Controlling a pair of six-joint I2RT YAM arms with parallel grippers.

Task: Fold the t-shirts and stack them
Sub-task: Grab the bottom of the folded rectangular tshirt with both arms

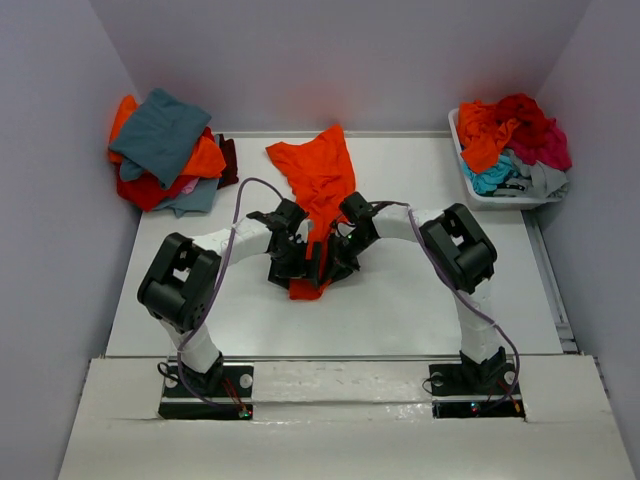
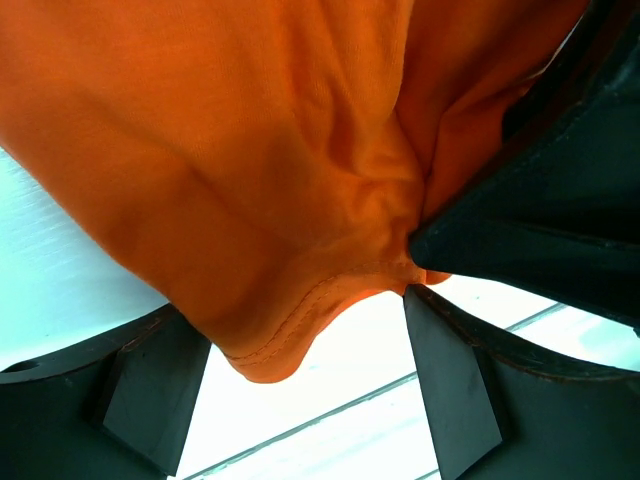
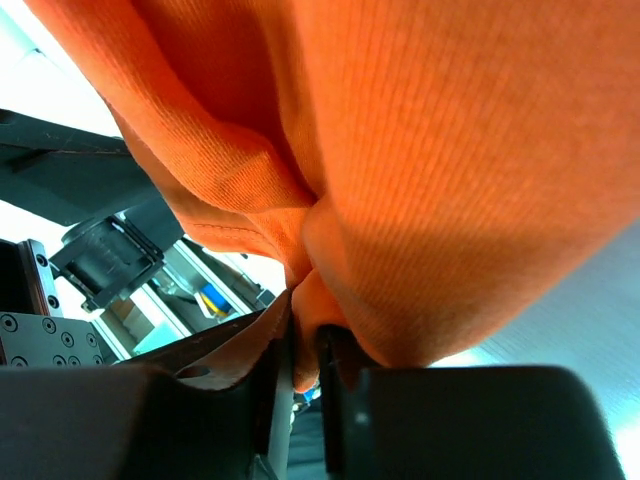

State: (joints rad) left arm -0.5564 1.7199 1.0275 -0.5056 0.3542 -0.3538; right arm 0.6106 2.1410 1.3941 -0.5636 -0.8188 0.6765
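A bright orange t-shirt (image 1: pixel 318 178) lies stretched from the back middle of the table toward the arms, its near end lifted where both grippers meet. My right gripper (image 1: pixel 338 252) is shut on a bunched fold of the orange cloth (image 3: pixel 420 150), pinched between its jaws (image 3: pixel 308 345). My left gripper (image 1: pixel 296 256) is open, its fingers wide apart, with the shirt's hemmed edge (image 2: pixel 262 355) hanging between them (image 2: pixel 298 312). The right gripper's black body (image 2: pixel 560 220) touches the cloth at the left gripper's right finger. A pile of teal-grey, orange and red shirts (image 1: pixel 165 150) lies at the back left.
A white plastic bin (image 1: pixel 480 195) at the back right holds crumpled orange, red, magenta, turquoise and grey shirts (image 1: pixel 510 135). Grey walls close in the table on three sides. Both forearms cross the table's middle, close together.
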